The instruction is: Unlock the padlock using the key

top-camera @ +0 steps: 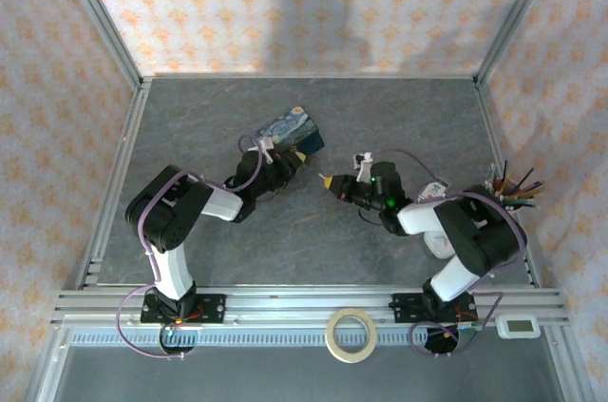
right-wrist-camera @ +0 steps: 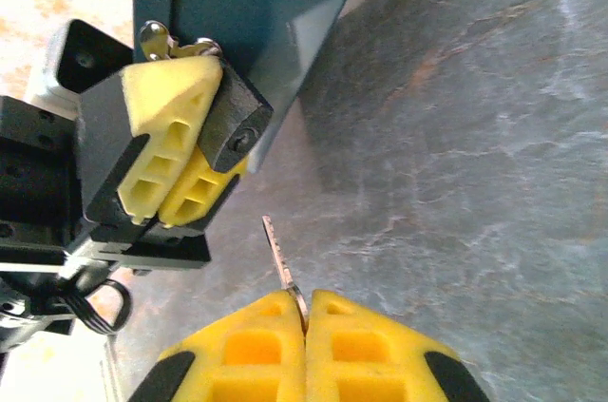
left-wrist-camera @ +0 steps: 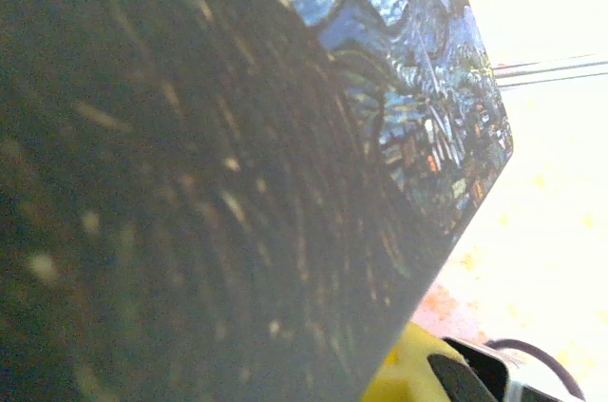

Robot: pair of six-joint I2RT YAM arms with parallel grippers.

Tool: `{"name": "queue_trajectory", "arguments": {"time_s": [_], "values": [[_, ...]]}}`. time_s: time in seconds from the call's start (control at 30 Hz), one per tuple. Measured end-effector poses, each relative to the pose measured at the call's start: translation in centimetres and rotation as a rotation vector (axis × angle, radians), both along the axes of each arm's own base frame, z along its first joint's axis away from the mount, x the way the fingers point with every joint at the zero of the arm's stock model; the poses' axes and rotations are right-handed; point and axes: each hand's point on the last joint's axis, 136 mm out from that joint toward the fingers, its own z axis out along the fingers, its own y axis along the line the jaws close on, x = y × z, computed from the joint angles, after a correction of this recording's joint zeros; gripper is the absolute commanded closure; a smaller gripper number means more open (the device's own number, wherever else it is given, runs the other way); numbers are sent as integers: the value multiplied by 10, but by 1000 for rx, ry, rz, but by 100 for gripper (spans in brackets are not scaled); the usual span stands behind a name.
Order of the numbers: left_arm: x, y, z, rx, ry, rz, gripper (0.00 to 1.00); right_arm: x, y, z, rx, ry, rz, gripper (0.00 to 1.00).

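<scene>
The black padlock (right-wrist-camera: 235, 126) hangs by its thin silvery shackle (right-wrist-camera: 157, 36) from the edge of the blue swirly-painted tin (right-wrist-camera: 247, 3). My left gripper (top-camera: 282, 162) is shut on the padlock body, its yellow pads (right-wrist-camera: 169, 160) on either side, and the keyhole end faces the right gripper. My right gripper (right-wrist-camera: 306, 302) is shut on the head of the thin key (right-wrist-camera: 277, 252). The blade points up toward the padlock, a short gap below it. In the left wrist view the tin (left-wrist-camera: 399, 88) is close and blurred, with a yellow finger (left-wrist-camera: 408, 373) at the bottom.
A roll of tape (top-camera: 351, 334) lies on the front rail. A cup of pens (top-camera: 508, 195) stands at the right, behind the right arm. A small white device (top-camera: 520, 326) sits at the near right. Grey tabletop (top-camera: 313, 250) lies open in front of the grippers.
</scene>
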Motion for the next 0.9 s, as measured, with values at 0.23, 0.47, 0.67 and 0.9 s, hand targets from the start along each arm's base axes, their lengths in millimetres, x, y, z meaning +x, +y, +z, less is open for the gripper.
{"name": "queue_trajectory", "arguments": {"time_s": [0.23,0.47,0.67,0.9], "values": [[-4,-3,14,-86,-18,-13,100,1,10,5,97,15,24,100],[-4,-4,19,-111,-25,-14,100,5,14,1,146,36,19,100],[-6,-4,17,-110,-23,-16,100,10,17,13,175,12,18,100],[-6,-4,17,-107,-25,-17,100,14,21,16,189,3,24,100]]}}
